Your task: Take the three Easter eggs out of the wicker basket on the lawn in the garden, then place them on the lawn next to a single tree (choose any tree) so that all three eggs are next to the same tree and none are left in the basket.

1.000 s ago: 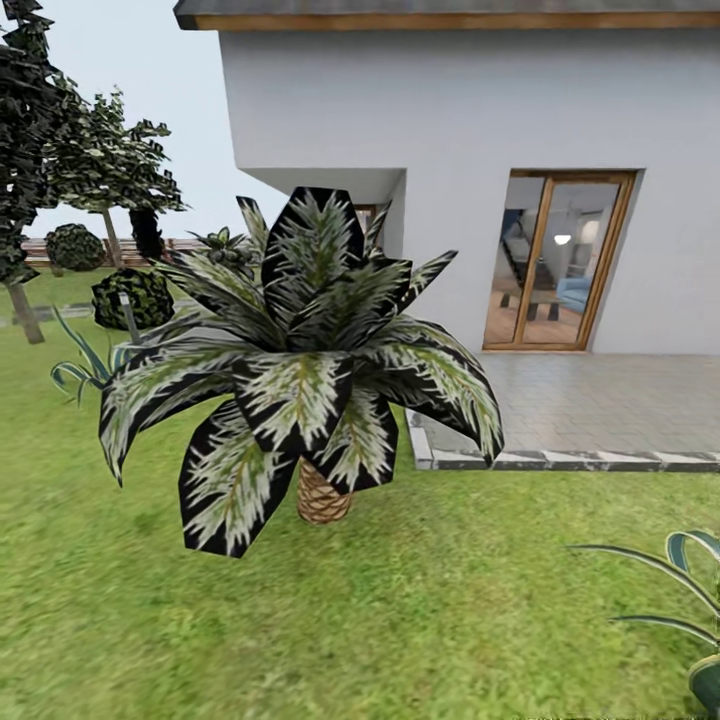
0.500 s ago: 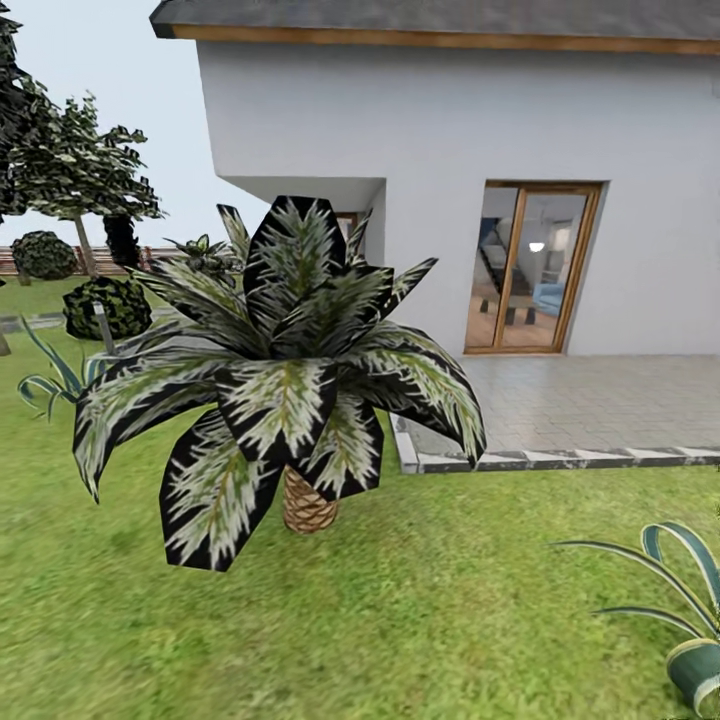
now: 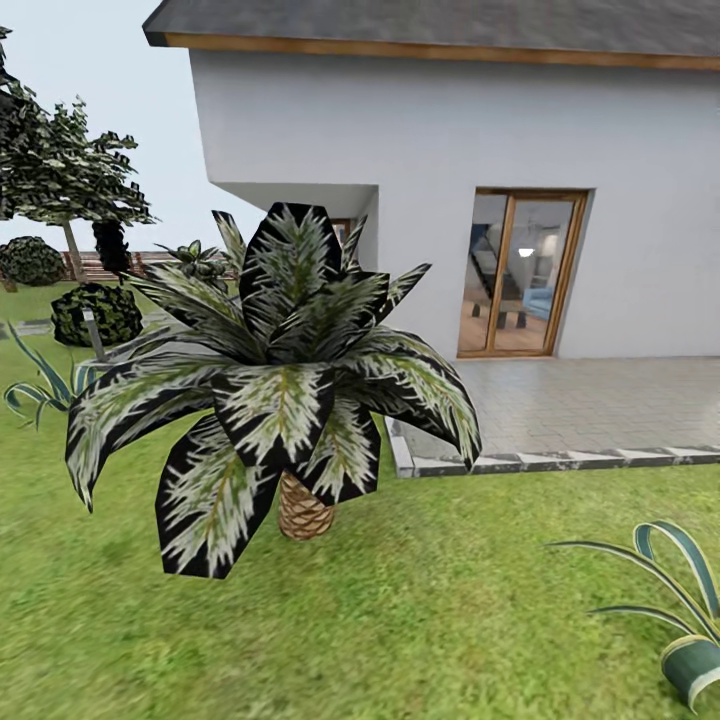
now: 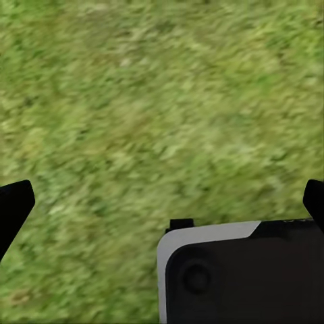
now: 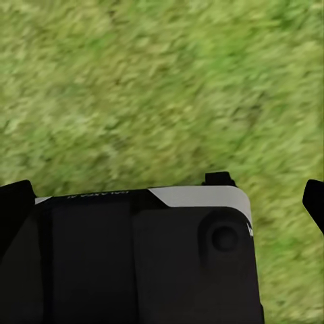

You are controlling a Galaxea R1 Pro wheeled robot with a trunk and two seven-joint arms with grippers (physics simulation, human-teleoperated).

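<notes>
The Easter eggs and the wicker basket are out of view. The lawn spreads bright green across the near ground of the garden. In the left wrist view my left gripper hangs open above bare grass, its dark fingertips far apart at the picture's edges. In the right wrist view my right gripper is open too, a black fingertip at each side edge, with nothing between the fingers. A black and white part of my own body lies below each gripper.
A short palm with a scaly trunk stands just ahead. Behind it are a white house with a glass door and grey paving. A striped-leaf plant is at near right. Round bushes and a dark thin-stemmed crown are at far left.
The whole head view has shifted: palm, house and bushes slid left and the roof came further into view, so the camera moved. Nothing in the garden itself moved.
</notes>
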